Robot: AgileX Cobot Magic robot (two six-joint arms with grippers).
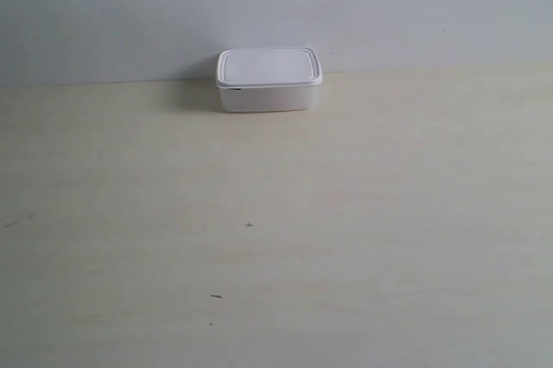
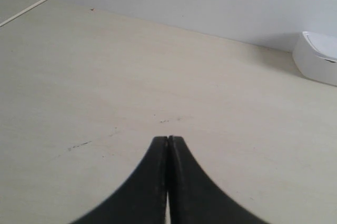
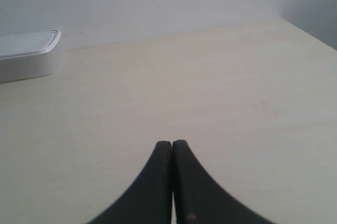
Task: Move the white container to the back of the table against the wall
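The white container, lid on, stands at the back of the cream table, its rear side at the pale grey wall. Neither arm shows in the exterior view. In the left wrist view my left gripper is shut on nothing, well above the tabletop, with the white container far off at the frame's edge. The right wrist view shows my right gripper shut and empty too, and the white container lies well away from it by the wall.
A thin pale strip lies on the table near the wall in the left wrist view. Small dark specks mark the tabletop. The table's side edge shows in the right wrist view.
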